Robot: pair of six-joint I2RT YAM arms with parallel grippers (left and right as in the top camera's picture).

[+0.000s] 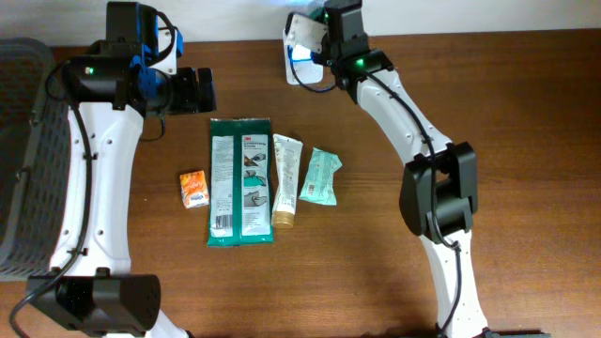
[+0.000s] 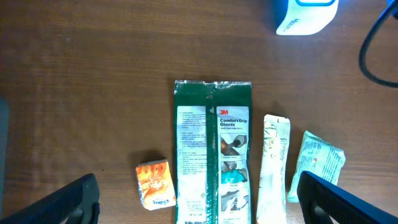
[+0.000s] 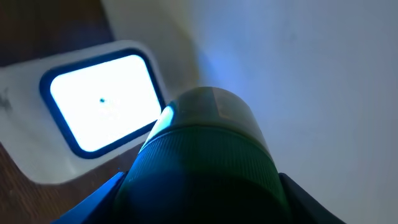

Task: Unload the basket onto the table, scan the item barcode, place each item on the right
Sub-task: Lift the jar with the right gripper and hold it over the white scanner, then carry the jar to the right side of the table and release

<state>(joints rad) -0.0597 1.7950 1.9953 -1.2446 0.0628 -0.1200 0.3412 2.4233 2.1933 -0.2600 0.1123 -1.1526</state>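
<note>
My right gripper (image 3: 202,196) is shut on a dark green round container (image 3: 199,134) with a ribbed cap, one finger on each side of it. It holds the container close to the white barcode scanner (image 3: 93,102), whose window glows bright. Seen from overhead, that gripper (image 1: 331,38) sits at the table's far edge next to the scanner (image 1: 300,52); the container is hidden there. My left gripper (image 2: 199,208) hangs open above the row of items, touching none; in the overhead view it (image 1: 202,91) is at the far left.
Four items lie in a row: an orange packet (image 1: 193,188), a green gloves pack (image 1: 240,181), a white tube (image 1: 285,180) and a teal packet (image 1: 319,176). A dark basket (image 1: 23,160) stands at the left edge. The right arm's cable (image 2: 373,50) loops nearby.
</note>
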